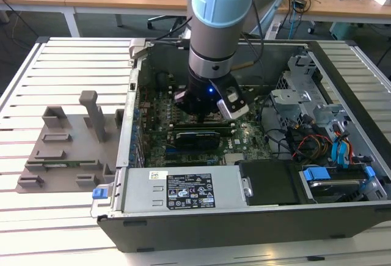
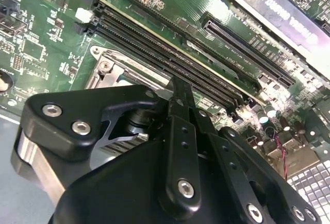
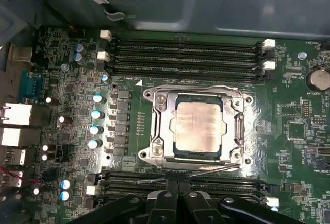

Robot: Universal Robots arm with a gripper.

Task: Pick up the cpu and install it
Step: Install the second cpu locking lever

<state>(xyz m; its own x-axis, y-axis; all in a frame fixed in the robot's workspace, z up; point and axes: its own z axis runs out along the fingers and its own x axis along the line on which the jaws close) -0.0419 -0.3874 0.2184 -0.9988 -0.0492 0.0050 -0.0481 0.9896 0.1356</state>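
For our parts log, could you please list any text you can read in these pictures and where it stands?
Power supply label: print too small to read.
Black card: pale lettering, inverted and blurred.
Motherboard: white markings too small.
cpu: no legible marking.

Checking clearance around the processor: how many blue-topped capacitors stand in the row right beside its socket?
4 capacitors, in one line along the socket frame. More elsewhere on the board may be hidden.
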